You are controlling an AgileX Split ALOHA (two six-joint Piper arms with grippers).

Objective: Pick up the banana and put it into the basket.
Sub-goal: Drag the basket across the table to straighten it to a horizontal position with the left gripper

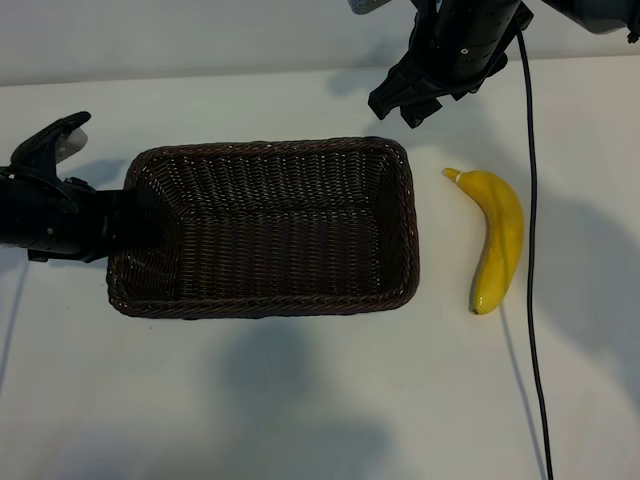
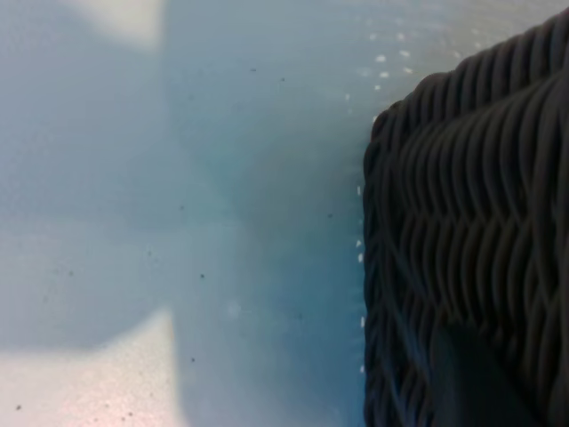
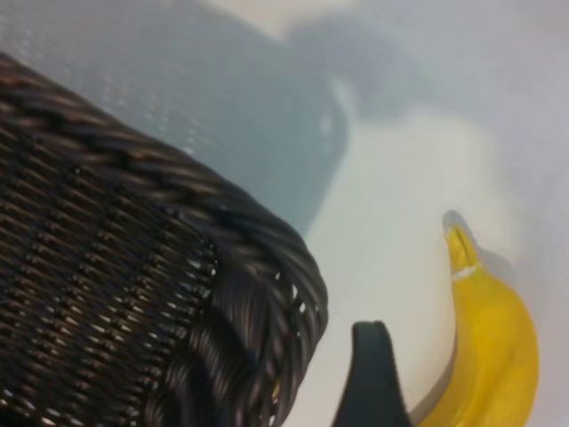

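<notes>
Banana apart from basket rim

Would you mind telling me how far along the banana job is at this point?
Nothing is finished yet: the banana lies on the table, right of the empty basket. In hand: the right gripper hangs open beyond the basket's far right corner, near the banana's stem end; the left gripper is at the basket's left end. Grasping, lifting and placing remain.

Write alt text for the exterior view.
A glossy yellow curved banana lies on the white table just right of an empty dark brown woven wicker basket. The right gripper hangs open above the basket's far right corner, while the left gripper sits at the basket's left end.
</notes>
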